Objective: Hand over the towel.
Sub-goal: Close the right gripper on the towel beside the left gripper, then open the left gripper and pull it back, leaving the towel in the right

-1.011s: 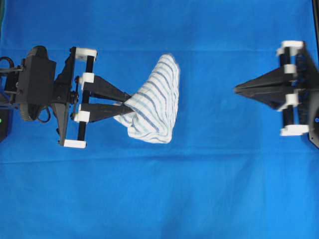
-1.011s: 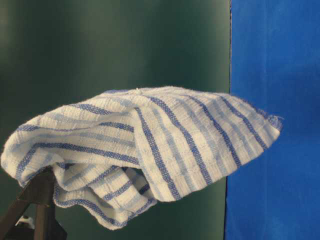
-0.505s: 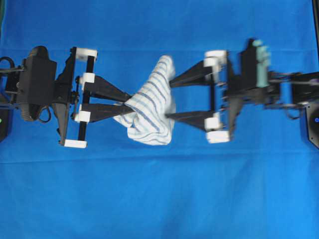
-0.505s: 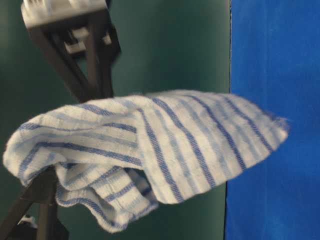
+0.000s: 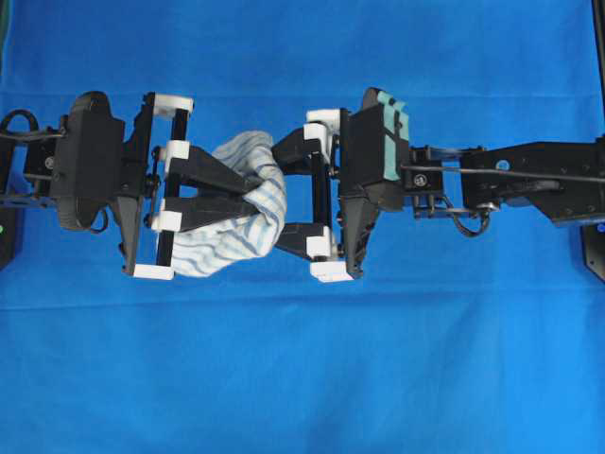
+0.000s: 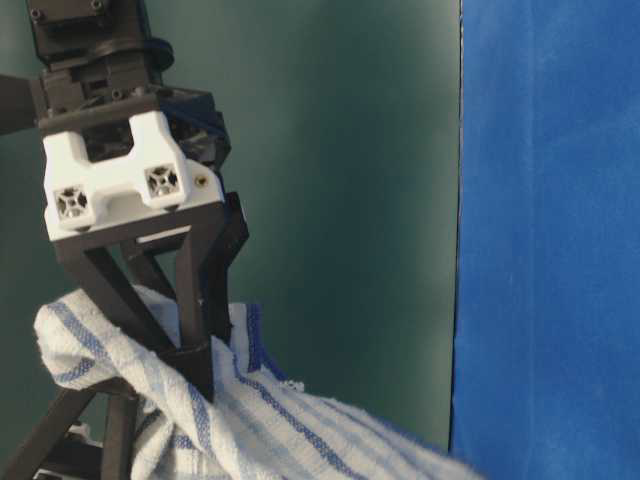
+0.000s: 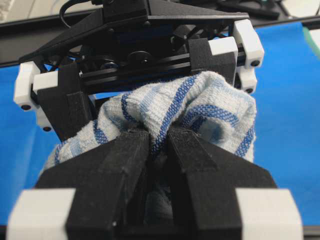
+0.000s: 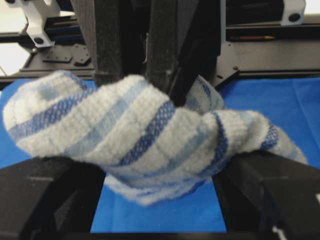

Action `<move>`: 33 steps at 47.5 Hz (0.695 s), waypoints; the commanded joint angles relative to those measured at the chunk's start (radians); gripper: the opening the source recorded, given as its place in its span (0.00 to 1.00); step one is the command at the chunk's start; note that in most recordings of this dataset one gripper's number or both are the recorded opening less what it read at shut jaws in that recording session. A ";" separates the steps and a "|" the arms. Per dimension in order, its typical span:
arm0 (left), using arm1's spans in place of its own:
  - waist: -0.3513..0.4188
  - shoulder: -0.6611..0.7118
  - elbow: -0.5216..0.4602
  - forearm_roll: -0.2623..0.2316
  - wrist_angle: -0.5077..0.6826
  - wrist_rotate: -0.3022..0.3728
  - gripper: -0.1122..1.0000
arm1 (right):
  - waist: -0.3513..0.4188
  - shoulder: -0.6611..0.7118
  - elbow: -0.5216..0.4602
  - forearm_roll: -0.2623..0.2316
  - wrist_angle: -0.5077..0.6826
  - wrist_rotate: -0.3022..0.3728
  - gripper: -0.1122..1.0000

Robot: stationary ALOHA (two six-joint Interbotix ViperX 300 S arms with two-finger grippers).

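The towel (image 5: 227,232), white with blue stripes, hangs bunched in the air between my two grippers. My left gripper (image 5: 257,194) is shut on a fold of it; the left wrist view shows the closed fingertips (image 7: 142,142) pinching the towel (image 7: 200,102). My right gripper (image 5: 281,194) is open, with its two fingers wide apart on either side of the towel's free end. In the right wrist view the towel (image 8: 135,135) drapes across the gap between the right fingers (image 8: 272,185). In the table-level view a right finger (image 6: 197,330) presses into the towel (image 6: 250,430).
The plain blue tablecloth (image 5: 302,378) covers the whole table below both arms. The two grippers face each other nose to nose at the table's middle, and the right arm (image 5: 529,175) stretches in from the right edge.
My right gripper has come in from the right edge, opened, and closed the distance until its fingers straddle the towel. The towel is now bunched up toward the left gripper, which still holds it.
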 commanded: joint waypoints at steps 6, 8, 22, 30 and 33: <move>0.005 -0.008 -0.018 0.000 -0.011 0.003 0.16 | 0.006 -0.012 -0.026 0.008 -0.003 0.000 0.74; 0.005 -0.008 -0.018 0.000 -0.011 0.005 0.16 | 0.006 -0.012 -0.028 0.008 0.000 0.000 0.70; 0.003 -0.008 -0.018 0.000 -0.015 0.006 0.16 | 0.005 -0.014 -0.028 0.006 0.052 -0.002 0.30; 0.009 -0.009 -0.018 0.000 -0.018 0.006 0.16 | 0.005 -0.023 -0.025 0.006 0.061 0.000 0.30; 0.012 -0.011 -0.020 -0.002 -0.023 0.006 0.16 | 0.005 -0.029 -0.021 0.006 0.063 -0.002 0.30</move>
